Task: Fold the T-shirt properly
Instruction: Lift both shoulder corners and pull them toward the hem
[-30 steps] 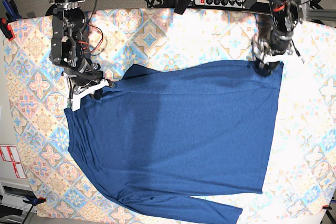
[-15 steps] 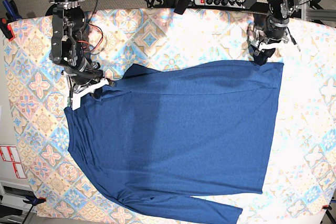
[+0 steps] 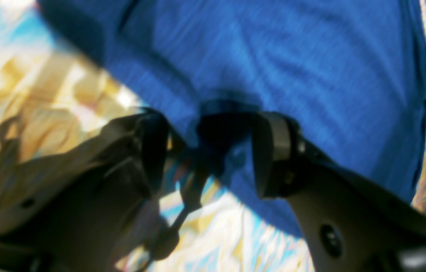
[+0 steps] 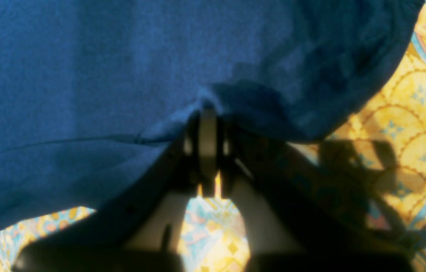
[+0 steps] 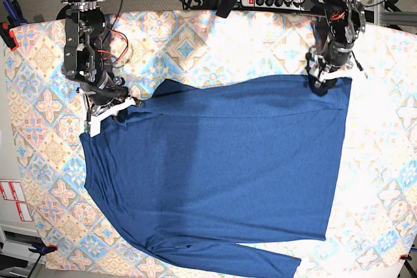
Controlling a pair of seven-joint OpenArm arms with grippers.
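On the patterned cloth [image 5: 195,37] the shirt [image 5: 221,167] lies spread flat, its long axis running side to side across the base view, one sleeve trailing along the near edge toward the lower middle. At the left of that view the right gripper [image 5: 114,110] sits on the shirt's upper-left corner, jaws pinched tight on a tuck of fabric; its wrist view shows the cloth bunching into the closed tips and the body of the garment stretching away beyond them. So from this tool the shirt runs off to the right and toward the near edge.

Across the top edge of the shirt, at the far right, the left gripper [image 5: 320,81] rests at the other upper corner. Its fingers [image 3: 269,155] stand apart with a fold of blue between them, but the blur keeps me from saying whether the pads press on it, so I read it as open and not yet holding.

The two arms bracket the same long edge, each at its own corner. I judge the coming move to be a fold of that edge toward the near side, which needs the left jaws to shut first. There is bare cloth on every side of the shirt, most of it behind the top edge and to the right; the near sleeve lies close to the table's front.
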